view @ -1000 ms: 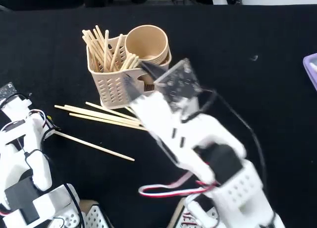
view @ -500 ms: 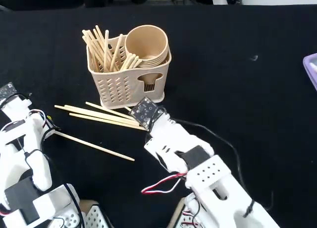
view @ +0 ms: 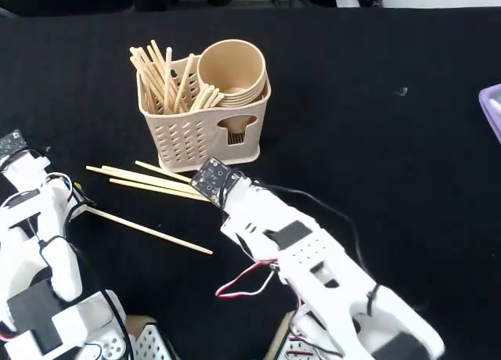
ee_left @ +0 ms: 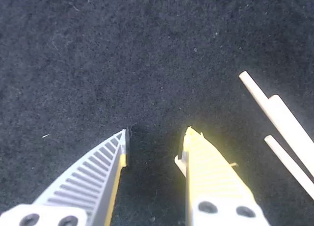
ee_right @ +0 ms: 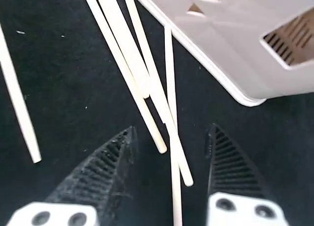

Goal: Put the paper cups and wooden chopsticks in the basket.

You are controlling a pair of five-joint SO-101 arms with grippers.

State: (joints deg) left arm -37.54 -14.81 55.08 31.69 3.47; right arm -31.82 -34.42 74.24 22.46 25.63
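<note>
Standing upright toward the far side of the black, felt-like table (view: 376,141), the pale plastic basket (view: 196,137) has slotted walls, a keyhole-shaped cutout in its front and two compartments; one holds a nested stack of tan paper cups (view: 232,66) with round rolled rims, the other a splayed bundle of chopsticks (view: 160,78), thin, straight and light wood in tone; just in front of the basket a fan of loose chopsticks (view: 153,180) lies flat on the cloth, and a single chopstick (view: 149,230) lies apart from it, nearer the arms, at a slant; the right hand (ee_right: 169,132) hangs low over the ends of the loose chopsticks close to the basket's rounded base corner, its dark ribbed fingers (ee_right: 105,167) spread wide to either side of the sticks and gripping nothing; the left hand (ee_left: 156,135) sits at the table's left edge, its pointed, ridged fingers parted by a narrow gap over bare cloth, holding nothing, with several blunt stick ends (ee_left: 274,113) lying just beside it.
</note>
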